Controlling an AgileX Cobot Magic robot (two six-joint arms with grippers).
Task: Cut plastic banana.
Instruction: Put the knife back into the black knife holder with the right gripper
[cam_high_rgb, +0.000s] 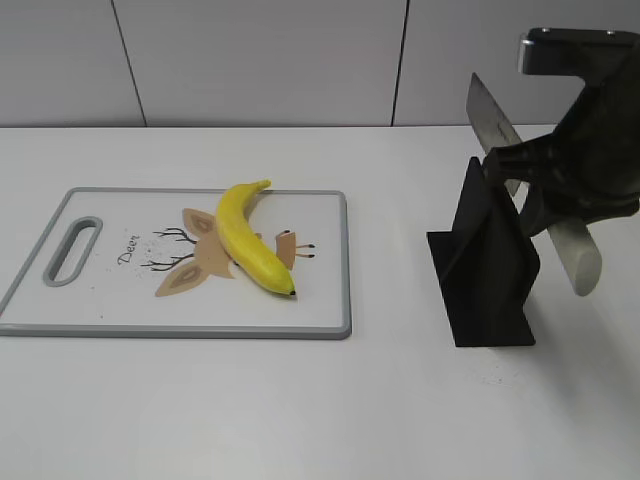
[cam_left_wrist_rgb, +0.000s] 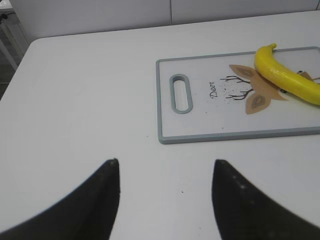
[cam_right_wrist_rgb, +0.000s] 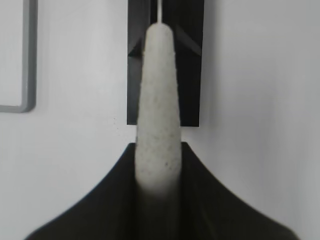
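One plastic banana (cam_high_rgb: 251, 237) lies on a white cutting board (cam_high_rgb: 120, 300) with a grey rim, on a white desk (cam_high_rgb: 300, 400), seen from the exterior view. The banana rests diagonally over a printed deer design, stem toward the far edge, dark tip toward the near right corner. Well to the right stands a black knife stand (cam_high_rgb: 487, 270). A knife (cam_high_rgb: 520, 190) with a grey blade and a pale handle sits tilted above the stand, blade pointing up and back. The right pincer (cam_high_rgb: 535, 170) is clenched around the knife near where the blade meets the handle. The left arm does not appear here.

From the left wrist view, the left pincer (cam_left_wrist_rgb: 165, 192) hangs released above bare desk (cam_left_wrist_rgb: 75, 100), its two dark fingers (cam_left_wrist_rgb: 102, 197) spread wide with nothing between them. Beyond it lie the board (cam_left_wrist_rgb: 200, 137), with its grey handle slot, and the banana (cam_left_wrist_rgb: 285, 80) at the right edge.

From the right wrist view, the pale speckled handle (cam_right_wrist_rgb: 157, 100) runs up the middle, gripped between the dark fingers (cam_right_wrist_rgb: 100, 200) of the right pincer (cam_right_wrist_rgb: 159, 170). Beneath it stands the black stand (cam_right_wrist_rgb: 190, 60), and a corner of the board (cam_right_wrist_rgb: 27, 75) shows at the left. The banana is out of this view.
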